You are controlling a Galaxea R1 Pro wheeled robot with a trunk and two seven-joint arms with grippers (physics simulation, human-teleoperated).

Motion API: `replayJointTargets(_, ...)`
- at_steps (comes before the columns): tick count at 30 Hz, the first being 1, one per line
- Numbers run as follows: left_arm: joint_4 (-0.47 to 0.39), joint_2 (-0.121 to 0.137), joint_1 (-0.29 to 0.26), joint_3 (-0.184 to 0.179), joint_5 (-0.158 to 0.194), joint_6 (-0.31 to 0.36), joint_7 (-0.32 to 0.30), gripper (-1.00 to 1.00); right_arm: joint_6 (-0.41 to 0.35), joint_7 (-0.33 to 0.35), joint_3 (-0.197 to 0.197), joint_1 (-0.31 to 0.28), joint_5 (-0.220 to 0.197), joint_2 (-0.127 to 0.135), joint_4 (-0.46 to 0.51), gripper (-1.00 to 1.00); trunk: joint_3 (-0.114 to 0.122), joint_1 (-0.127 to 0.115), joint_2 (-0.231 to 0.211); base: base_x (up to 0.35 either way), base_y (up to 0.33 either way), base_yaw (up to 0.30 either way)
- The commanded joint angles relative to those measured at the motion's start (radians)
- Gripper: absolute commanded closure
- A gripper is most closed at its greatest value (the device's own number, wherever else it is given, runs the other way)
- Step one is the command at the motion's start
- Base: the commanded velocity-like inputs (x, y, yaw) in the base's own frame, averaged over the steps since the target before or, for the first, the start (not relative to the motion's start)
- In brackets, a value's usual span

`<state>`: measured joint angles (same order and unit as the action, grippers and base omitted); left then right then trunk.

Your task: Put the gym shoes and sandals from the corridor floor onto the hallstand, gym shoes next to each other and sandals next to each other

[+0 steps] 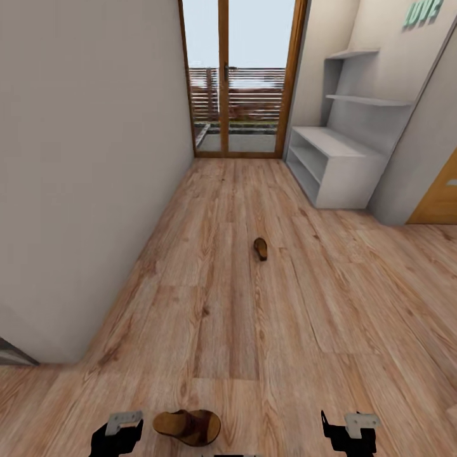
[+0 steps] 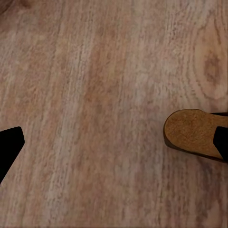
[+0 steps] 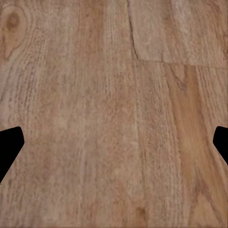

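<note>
Left claw low, spread, beside sandal

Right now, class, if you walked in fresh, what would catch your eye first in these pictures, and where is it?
A brown sandal lies on the wood-plank floor right in front of the robot, nearer its left gripper. A second sandal sits alone further down the corridor. Beyond it, a light-grey shoe rack stands against the right wall, beside the glass door.
</note>
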<state>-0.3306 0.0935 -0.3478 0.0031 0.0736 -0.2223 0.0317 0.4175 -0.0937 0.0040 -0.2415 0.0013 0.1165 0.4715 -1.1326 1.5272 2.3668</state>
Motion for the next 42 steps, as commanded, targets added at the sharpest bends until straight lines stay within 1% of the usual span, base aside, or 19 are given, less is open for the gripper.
replayJointTargets(1,0.001,0.0,0.0,-0.002,0.008,-0.003,0.001,-1.0,0.003,-0.002,0.001,-0.001,0.0,0.0,-0.001,-1.0,-0.001,0.0,0.0,0.101,0.07,0.0)
replayJointTargets(9,0.001,0.0,0.0,-0.002,0.008,-0.003,0.002,-1.0,0.003,-0.003,0.001,-0.001,0.0,0.001,-0.001,-1.0,-0.001,0.0,0.0,0.139,0.108,0.0)
replayJointTargets(31,0.001,0.0,0.0,-0.002,0.008,-0.003,0.002,-1.0,0.003,-0.004,-0.001,-0.001,-0.001,0.0,0.004,-1.0,-0.001,0.0,0.0,0.005,0.004,-0.001)
replayJointTargets(38,0.001,0.0,0.0,-0.002,0.008,-0.003,0.002,-1.0,0.002,-0.003,-0.001,0.0,-0.001,0.0,0.005,-1.0,0.002,0.0,0.0,-0.011,0.01,-0.18)
replayJointTargets(42,0.001,0.0,0.0,-0.002,0.008,-0.003,0.002,-1.0,0.002,-0.004,0.0,-0.001,-0.001,0.0,0.006,-1.0,0.003,0.0,0.0,-0.131,0.119,-0.183)
